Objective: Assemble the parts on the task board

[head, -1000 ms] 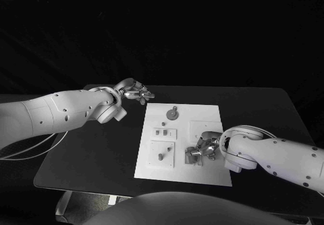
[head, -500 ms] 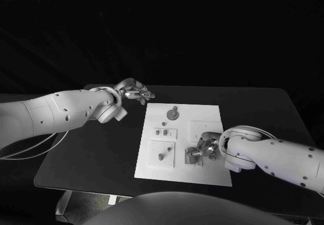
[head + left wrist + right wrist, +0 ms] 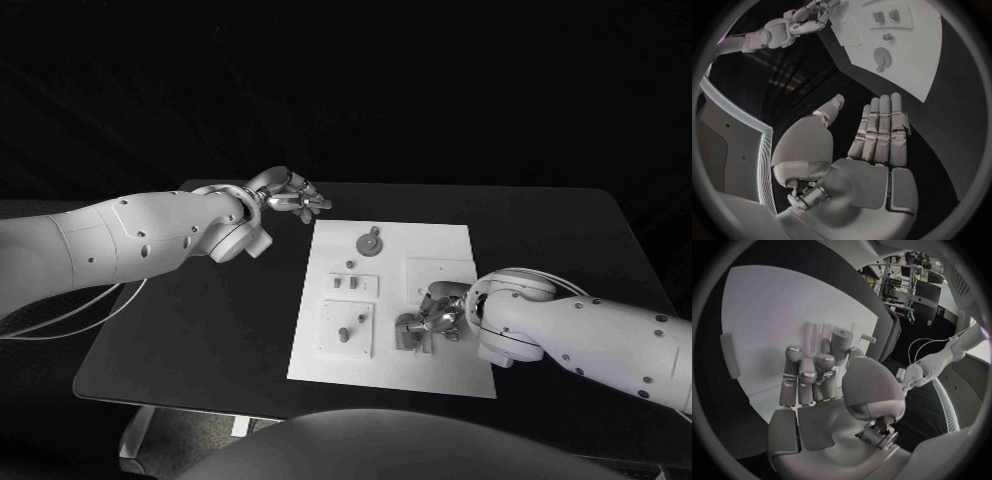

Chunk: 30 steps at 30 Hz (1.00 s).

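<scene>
The white task board lies mid-table. On it are a round part with a peg, a small plate with two pegs and another pegged plate. My right hand rests low over the board's near right area with its fingers curled. In the right wrist view its thumb and fingers pinch a grey cylindrical part against the board. My left hand hovers off the board's far left corner. Its fingers are straight, the thumb is apart, and it holds nothing.
A flat white plate lies on the board just beyond my right hand. Bare black table stretches to the left of the board under my left arm, and more lies to the right. The table's near edge runs close below the board.
</scene>
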### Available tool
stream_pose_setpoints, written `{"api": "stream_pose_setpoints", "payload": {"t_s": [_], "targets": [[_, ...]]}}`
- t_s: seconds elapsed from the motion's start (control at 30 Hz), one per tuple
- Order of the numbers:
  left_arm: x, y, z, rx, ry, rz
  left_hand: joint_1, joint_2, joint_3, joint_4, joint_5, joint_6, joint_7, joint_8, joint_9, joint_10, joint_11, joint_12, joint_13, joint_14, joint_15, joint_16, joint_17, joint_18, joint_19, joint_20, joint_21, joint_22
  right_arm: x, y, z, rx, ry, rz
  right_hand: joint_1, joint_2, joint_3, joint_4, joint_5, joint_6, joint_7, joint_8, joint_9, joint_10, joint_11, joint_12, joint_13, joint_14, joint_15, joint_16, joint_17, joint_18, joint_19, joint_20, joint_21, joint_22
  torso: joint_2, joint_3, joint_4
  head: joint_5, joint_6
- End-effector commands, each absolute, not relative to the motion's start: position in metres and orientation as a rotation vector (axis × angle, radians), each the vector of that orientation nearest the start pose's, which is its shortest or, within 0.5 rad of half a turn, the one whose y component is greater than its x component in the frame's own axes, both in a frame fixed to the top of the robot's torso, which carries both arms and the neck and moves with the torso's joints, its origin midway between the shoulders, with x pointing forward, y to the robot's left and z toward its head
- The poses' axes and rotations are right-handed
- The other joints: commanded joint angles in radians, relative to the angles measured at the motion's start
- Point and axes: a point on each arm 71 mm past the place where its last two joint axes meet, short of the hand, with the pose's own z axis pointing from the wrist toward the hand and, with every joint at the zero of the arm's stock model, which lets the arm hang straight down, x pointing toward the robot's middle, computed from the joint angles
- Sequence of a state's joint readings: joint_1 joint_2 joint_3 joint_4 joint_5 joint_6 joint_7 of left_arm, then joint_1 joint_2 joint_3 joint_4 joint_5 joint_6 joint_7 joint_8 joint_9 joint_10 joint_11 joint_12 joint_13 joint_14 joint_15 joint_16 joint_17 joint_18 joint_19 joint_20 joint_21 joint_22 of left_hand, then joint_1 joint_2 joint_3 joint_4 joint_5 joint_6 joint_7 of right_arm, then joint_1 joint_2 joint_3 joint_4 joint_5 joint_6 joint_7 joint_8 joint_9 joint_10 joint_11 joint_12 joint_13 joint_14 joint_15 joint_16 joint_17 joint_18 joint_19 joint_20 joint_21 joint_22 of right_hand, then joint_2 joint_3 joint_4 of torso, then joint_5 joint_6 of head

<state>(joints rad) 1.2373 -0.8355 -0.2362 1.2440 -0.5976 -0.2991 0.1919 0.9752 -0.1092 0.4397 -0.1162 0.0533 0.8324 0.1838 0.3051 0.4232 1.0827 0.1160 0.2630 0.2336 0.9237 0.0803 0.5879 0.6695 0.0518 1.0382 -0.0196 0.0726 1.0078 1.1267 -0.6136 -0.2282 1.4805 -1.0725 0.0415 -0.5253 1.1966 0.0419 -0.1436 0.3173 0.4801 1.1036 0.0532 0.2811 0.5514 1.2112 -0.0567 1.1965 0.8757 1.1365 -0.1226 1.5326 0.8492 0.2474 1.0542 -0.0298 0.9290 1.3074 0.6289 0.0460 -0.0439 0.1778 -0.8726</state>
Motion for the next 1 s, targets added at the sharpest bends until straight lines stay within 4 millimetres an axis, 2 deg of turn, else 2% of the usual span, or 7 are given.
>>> {"api": "stream_pose_setpoints", "payload": {"t_s": [0.03,0.07,0.1,0.17,0.6,0.73,1.0], "targets": [[0.5105,0.2903,-0.2441,-0.598,1.770,-0.903,0.007,-0.002,0.000,0.000,0.003,-0.001,0.002,0.002,0.000,0.008,0.002,-0.005,0.001,0.007,0.000,-0.004,0.001,0.015,-0.010,0.000,-0.001,0.000,0.4198,-0.1214,-0.3188,-0.005,2.501,0.460,-0.022,-0.012,0.037,-0.023,0.001,0.003,0.003,0.005,0.000,0.002,0.001,-0.005,0.001,-0.001,-0.006,-0.005,0.001,0.014,-0.001,0.000,-0.004,0.010,0.000,0.0001,-0.0001,0.000,0.000],[0.5105,0.2903,-0.2442,-0.597,1.772,-0.903,0.007,-0.002,0.000,0.000,0.003,-0.001,0.002,0.002,0.000,0.008,0.002,-0.005,0.001,0.007,0.000,-0.004,0.001,0.015,-0.010,0.000,-0.001,0.000,0.4198,-0.1215,-0.3188,-0.004,2.501,0.460,-0.039,-0.018,0.034,-0.023,-0.050,0.003,0.002,0.006,0.001,0.002,0.002,-0.005,0.002,-0.002,-0.006,-0.005,0.002,0.014,0.000,0.000,-0.003,0.010,0.000,0.0003,-0.0002,0.001,0.000],[0.5104,0.2904,-0.2443,-0.598,1.773,-0.903,0.007,-0.002,0.000,0.000,0.003,-0.001,0.002,0.002,0.000,0.008,0.002,-0.005,0.001,0.007,0.000,-0.004,0.002,0.015,-0.010,0.000,-0.001,0.000,0.4198,-0.1217,-0.3189,-0.005,2.502,0.459,-0.043,-0.025,0.039,-0.025,-0.130,0.002,0.003,0.005,0.001,0.001,0.001,-0.006,0.002,-0.002,-0.007,-0.006,0.001,0.014,0.002,-0.002,-0.003,0.010,0.000,0.0005,-0.0003,0.001,0.000],[0.5105,0.2909,-0.2443,-0.599,1.773,-0.902,0.007,-0.002,0.000,0.000,0.003,-0.001,0.002,0.002,0.000,0.008,0.002,-0.005,0.001,0.007,0.000,-0.004,0.002,0.015,-0.010,0.000,-0.001,0.000,0.4197,-0.1220,-0.3191,-0.004,2.504,0.459,-0.054,-0.038,0.046,-0.024,-0.158,0.001,0.003,0.004,0.000,0.001,0.002,-0.008,0.002,-0.002,-0.008,-0.007,0.001,0.014,0.002,-0.003,-0.005,0.009,0.000,0.0004,-0.0002,0.000,0.000],[0.5111,0.2911,-0.2443,-0.598,1.772,-0.901,0.008,-0.003,-0.001,0.000,0.003,-0.001,0.002,0.001,-0.001,0.008,0.002,-0.005,0.001,0.007,0.000,-0.005,0.002,0.015,-0.011,0.000,-0.002,0.000,0.4203,-0.1219,-0.3189,0.007,2.494,0.461,-0.108,-0.064,0.083,-0.023,-0.245,0.001,0.004,0.000,-0.003,0.000,0.003,-0.011,0.004,-0.003,-0.011,-0.010,0.000,0.014,0.005,-0.004,-0.012,0.006,0.000,0.0003,-0.0006,-0.002,0.000],[0.5112,0.2908,-0.2444,-0.598,1.772,-0.901,0.008,-0.003,-0.001,0.000,0.003,-0.001,0.002,0.001,-0.001,0.008,0.002,-0.005,0.002,0.007,0.000,-0.005,0.002,0.015,-0.011,0.000,-0.002,0.000,0.4199,-0.1215,-0.3188,0.005,2.495,0.464,-0.132,-0.078,0.097,-0.022,-0.295,0.001,0.004,-0.001,-0.004,0.000,0.002,-0.012,0.004,-0.003,-0.012,-0.011,0.000,0.014,0.006,-0.006,-0.014,0.006,0.000,0.0002,-0.0004,-0.003,0.000],[0.5111,0.2912,-0.2444,-0.598,1.771,-0.900,0.008,-0.004,-0.001,0.000,0.003,-0.001,0.002,0.001,-0.001,0.008,0.002,-0.005,0.002,0.007,0.000,-0.005,0.003,0.015,-0.011,0.001,-0.002,0.000,0.4206,-0.1220,-0.3186,0.014,2.487,0.464,-0.154,-0.090,0.111,-0.022,-0.318,0.001,0.004,-0.002,-0.005,0.000,0.002,-0.013,0.005,-0.003,-0.013,-0.012,0.000,0.014,0.007,-0.008,-0.016,0.005,0.000,0.0004,-0.0002,-0.004,0.000]]}}
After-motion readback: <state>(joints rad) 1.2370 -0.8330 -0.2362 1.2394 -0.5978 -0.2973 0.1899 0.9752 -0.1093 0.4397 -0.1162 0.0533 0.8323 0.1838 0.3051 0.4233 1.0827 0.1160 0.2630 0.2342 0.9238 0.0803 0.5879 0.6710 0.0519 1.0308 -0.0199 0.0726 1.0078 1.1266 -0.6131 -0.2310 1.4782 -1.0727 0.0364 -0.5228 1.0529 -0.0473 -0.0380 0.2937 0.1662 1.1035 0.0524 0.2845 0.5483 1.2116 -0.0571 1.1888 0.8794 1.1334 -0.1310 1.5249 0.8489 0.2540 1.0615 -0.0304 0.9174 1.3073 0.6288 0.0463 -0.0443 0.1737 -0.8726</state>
